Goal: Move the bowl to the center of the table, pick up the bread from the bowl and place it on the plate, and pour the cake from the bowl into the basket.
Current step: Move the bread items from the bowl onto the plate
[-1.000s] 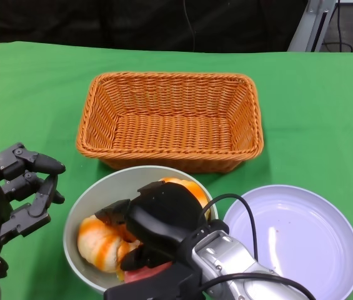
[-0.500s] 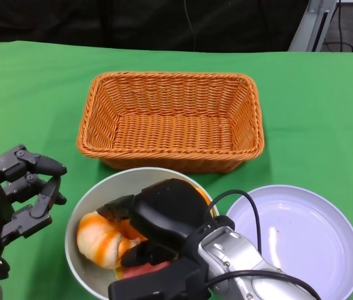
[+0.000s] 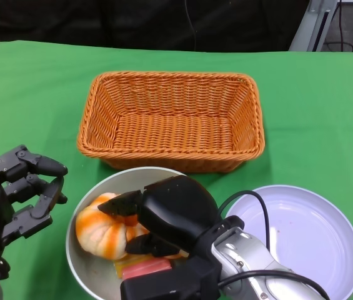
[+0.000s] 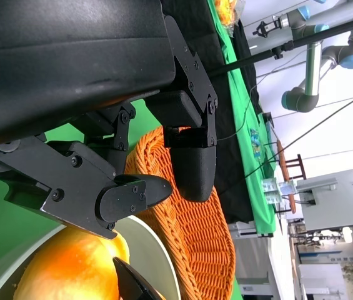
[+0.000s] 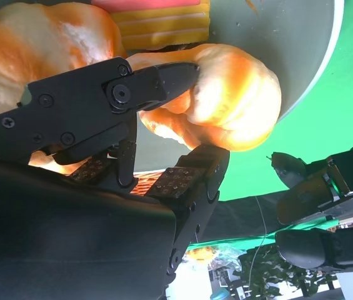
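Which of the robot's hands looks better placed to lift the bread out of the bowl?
The right hand: it is already inside the grey bowl with its fingers closing around an orange-striped bread roll. The left hand hangs nearly closed beside the bowl.

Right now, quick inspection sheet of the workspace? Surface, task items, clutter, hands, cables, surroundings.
Surface: green table cloth, flat.
Bowl: near edge, in front of the basket, holding the bread and the cake.
Bread: orange-white rolls inside the bowl.
Cake: pink and yellow slice in the bowl, partly hidden by the right hand.
Basket: orange wicker, nothing in it.
Plate: pale, nothing on it, right of the bowl.
Clutter: nothing seen.
Left hand: beside the bowl, fingers nearly closed, holding nothing.
Right hand: in the bowl, fingers around a roll.
Cables: black cable looping off the right wrist.
Surroundings: dark backdrop behind the table; another robot arm in the left wrist view.
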You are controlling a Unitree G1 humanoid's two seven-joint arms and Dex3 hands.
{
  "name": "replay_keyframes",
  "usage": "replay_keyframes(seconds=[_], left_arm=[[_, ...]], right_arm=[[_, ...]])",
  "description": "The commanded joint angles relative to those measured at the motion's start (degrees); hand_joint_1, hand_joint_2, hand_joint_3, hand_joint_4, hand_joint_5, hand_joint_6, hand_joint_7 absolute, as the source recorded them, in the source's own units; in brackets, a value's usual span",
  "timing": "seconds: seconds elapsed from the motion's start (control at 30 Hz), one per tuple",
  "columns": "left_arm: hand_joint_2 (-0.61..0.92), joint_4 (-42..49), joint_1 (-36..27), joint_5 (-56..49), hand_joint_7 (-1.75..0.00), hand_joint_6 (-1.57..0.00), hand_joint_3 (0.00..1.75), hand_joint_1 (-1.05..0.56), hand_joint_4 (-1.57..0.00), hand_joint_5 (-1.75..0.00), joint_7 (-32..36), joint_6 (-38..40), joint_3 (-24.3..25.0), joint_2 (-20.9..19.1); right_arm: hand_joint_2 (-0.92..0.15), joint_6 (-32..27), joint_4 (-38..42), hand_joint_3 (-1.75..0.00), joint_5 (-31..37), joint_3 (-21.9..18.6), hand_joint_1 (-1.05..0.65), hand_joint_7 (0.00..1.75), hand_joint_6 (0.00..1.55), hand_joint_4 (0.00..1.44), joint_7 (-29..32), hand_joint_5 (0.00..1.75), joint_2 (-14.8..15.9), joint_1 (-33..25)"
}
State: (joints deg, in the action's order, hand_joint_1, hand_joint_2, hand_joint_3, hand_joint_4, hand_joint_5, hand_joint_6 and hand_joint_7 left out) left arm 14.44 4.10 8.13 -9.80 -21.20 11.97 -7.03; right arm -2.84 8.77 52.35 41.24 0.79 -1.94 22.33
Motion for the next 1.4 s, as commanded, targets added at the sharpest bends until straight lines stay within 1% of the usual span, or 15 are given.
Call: replay_keyframes(seconds=[0.03,0.07,0.1,0.27,0.43,0.57,0.6,0.63,0.7,0.8,0.9,1.17,1.23,1.27,1.4], left_arm=[[0.64,-1.0,-0.2,-0.3,-1.07,-0.8,0.7,-0.16,-0.71,-1.45,0.8,-0.1,0.4,-0.9],[0.64,-1.0,-0.2,-0.3,-1.07,-0.8,0.7,-0.16,-0.71,-1.44,0.7,-0.2,0.4,-0.9],[0.64,-1.0,-0.3,-0.6,-1.07,-0.8,0.69,-0.17,-0.71,-1.44,0.9,-0.2,0.4,-0.9],[0.66,-1.1,-0.4,-1.3,-1.04,-0.81,0.65,-0.19,-0.73,-1.39,1.3,-0.1,0.4,-0.9],[0.67,-1.4,-0.4,-1.3,-1.04,-0.82,0.62,-0.2,-0.75,-1.36,1.4,0.1,0.3,-0.9],[0.69,-0.9,-0.2,-0.5,-1.06,-0.82,0.58,-0.2,-0.77,-1.39,0.5,-0.1,0.5,-1.0],[0.7,-0.9,-0.2,-0.1,-1.07,-0.82,0.57,-0.2,-0.77,-1.4,0.3,0.0,0.5,-1.0],[0.7,-0.9,-0.2,0.1,-1.07,-0.82,0.56,-0.19,-0.77,-1.39,0.3,0.0,0.5,-0.9],[0.71,-1.0,-0.2,0.2,-1.06,-0.81,0.54,-0.18,-0.77,-1.38,0.5,0.1,0.5,-0.7],[0.73,-1.0,-0.2,0.3,-1.05,-0.81,0.54,-0.15,-0.77,-1.36,0.6,0.2,0.5,-0.7],[0.73,-0.7,0.0,0.5,-1.05,-0.82,0.54,-0.13,-0.78,-1.36,0.6,0.0,0.7,-0.6],[0.74,0.1,0.2,1.1,-1.05,-0.82,0.56,-0.11,-0.78,-1.38,0.2,-0.6,0.7,-0.9],[0.71,0.3,0.3,1.1,-1.06,-0.81,0.61,-0.11,-0.77,-1.39,0.3,-0.7,0.7,-0.9],[0.7,0.5,0.4,1.1,-1.07,-0.81,0.63,-0.11,-0.77,-1.39,0.2,-0.8,0.7,-1.0],[0.67,0.8,0.6,0.9,-1.09,-0.8,0.68,-0.1,-0.77,-1.4,0.3,-1.0,0.7,-1.0]], right_arm=[[-0.92,-0.4,-2.8,-0.27,-0.4,-1.1,-0.22,0.02,0.97,0.79,-0.7,1.24,0.8,-0.3],[-0.92,-0.5,-3.1,-0.27,-0.4,-1.2,-0.22,0.01,0.82,0.77,-1.0,1.3,0.9,-0.3],[-0.92,-0.7,-3.5,-0.28,-0.5,-1.3,-0.22,0.01,0.79,0.76,-1.1,1.32,0.9,-0.4],[-0.92,-0.7,-5.1,-0.29,-1.3,-2.1,-0.23,0.04,0.81,0.75,-1.7,1.34,0.8,-0.7],[-0.92,-1.7,-8.1,-0.29,-3.1,-3.5,-0.23,0.05,0.89,0.84,-3.7,1.14,0.2,-1.7],[-0.92,-2.3,-10.8,-0.29,-4.7,-4.2,-0.21,0.06,0.97,0.8,-4.9,1.4,0.2,-2.7],[-0.92,-3.4,-12.4,-0.28,-4.9,-4.4,-0.2,0.28,0.99,0.76,-6.3,1.53,0.3,-3.2],[-0.92,-4.5,-14.0,-0.28,-4.9,-4.5,-0.2,0.58,0.9,0.74,-7.8,1.59,0.6,-3.6],[-0.92,-6.6,-17.2,-0.29,-4.6,-4.7,-0.19,0.81,0.81,0.73,-11.1,1.62,1.2,-4.3],[-0.92,-8.0,-19.3,-0.27,-4.3,-4.7,-0.2,0.67,0.86,0.76,-13.3,1.57,1.5,-4.8],[-0.92,-9.6,-23.3,-0.2,-5.3,-5.7,-0.21,0.47,0.94,0.8,-16.0,1.65,1.9,-6.3],[-0.92,-12.8,-31.3,-0.19,-6.9,-7.6,-0.2,0.42,1.0,0.79,-23.1,1.71,4.0,-8.0],[-0.92,-11.9,-33.7,-0.25,-7.9,-9.0,-0.18,0.96,0.79,0.79,-24.2,1.74,5.5,-8.2],[-0.92,-11.8,-34.5,-0.28,-8.3,-9.5,-0.17,1.09,0.73,0.79,-24.6,1.74,6.1,-8.2],[-0.92,-11.5,-35.8,-0.31,-9.5,-10.5,-0.17,1.22,0.66,0.79,-24.9,1.75,7.0,-8.2]])
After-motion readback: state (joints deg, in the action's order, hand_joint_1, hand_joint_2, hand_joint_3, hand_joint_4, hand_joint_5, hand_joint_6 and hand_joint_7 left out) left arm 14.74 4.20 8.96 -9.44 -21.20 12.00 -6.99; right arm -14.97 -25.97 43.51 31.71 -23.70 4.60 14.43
